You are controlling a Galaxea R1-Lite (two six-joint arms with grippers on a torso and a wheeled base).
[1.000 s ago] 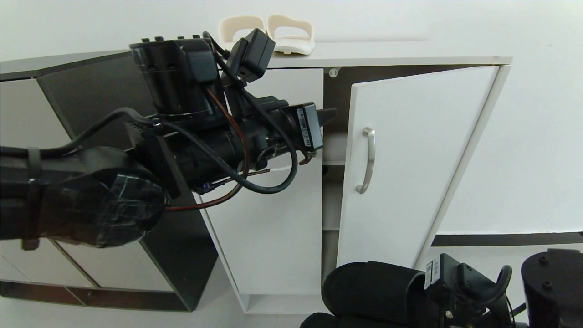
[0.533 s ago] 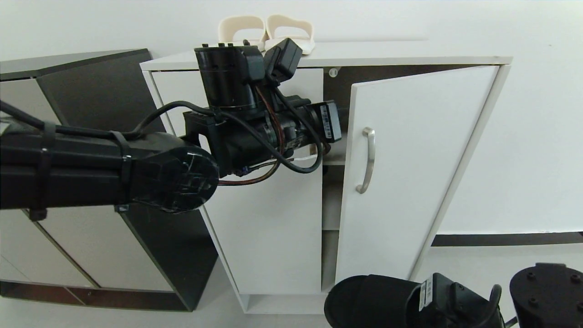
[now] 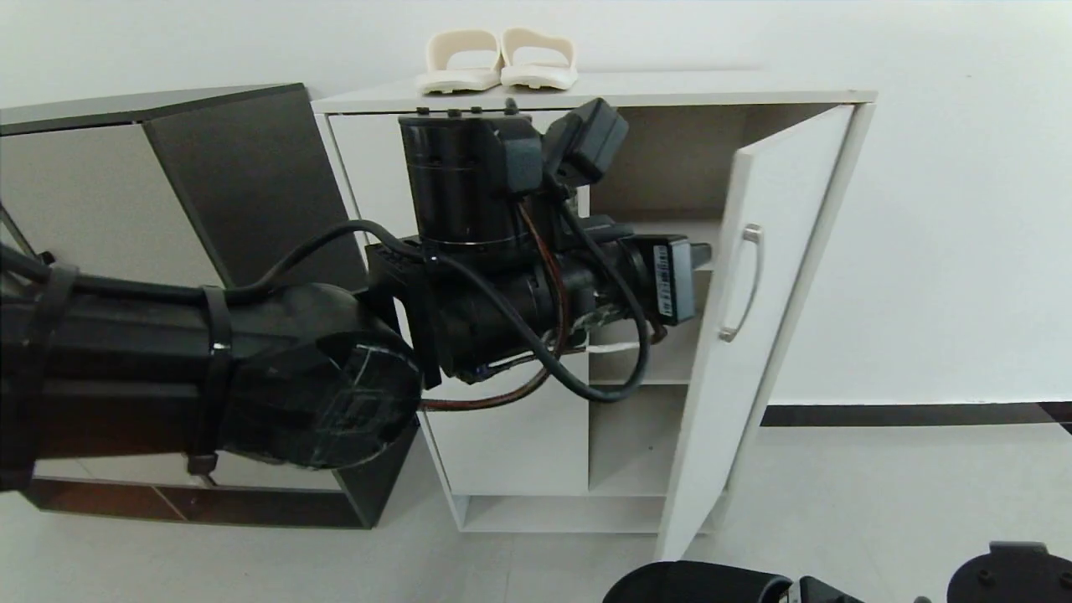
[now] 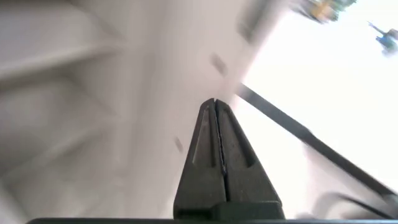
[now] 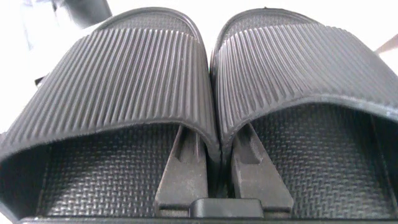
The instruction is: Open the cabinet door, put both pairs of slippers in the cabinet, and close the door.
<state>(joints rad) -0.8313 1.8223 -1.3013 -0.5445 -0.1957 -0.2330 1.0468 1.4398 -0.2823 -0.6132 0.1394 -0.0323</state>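
Note:
The white cabinet (image 3: 670, 84) has its right door (image 3: 779, 251) swung wide, handle (image 3: 741, 282) facing outward. My left gripper (image 3: 702, 251) is shut and empty, its tip at the opening just inside the door; its fingers (image 4: 216, 124) are pressed together beside the door's inner face. A cream pair of slippers (image 3: 500, 60) sits on the cabinet top. Low in front, the black pair of slippers (image 3: 695, 584) hangs from my right gripper (image 5: 216, 134), one finger inside each slipper, pinching their adjoining walls (image 5: 211, 81).
Shelves (image 3: 636, 368) divide the open right half of the cabinet; its left door stays closed behind my arm. A dark cabinet (image 3: 243, 167) stands against the white one's left side. Bare floor (image 3: 879, 486) lies right of the open door.
The door has swung from partly open to wide open, my left gripper moving right along with it. The head view has shifted, and the black slippers sit lower in the picture.

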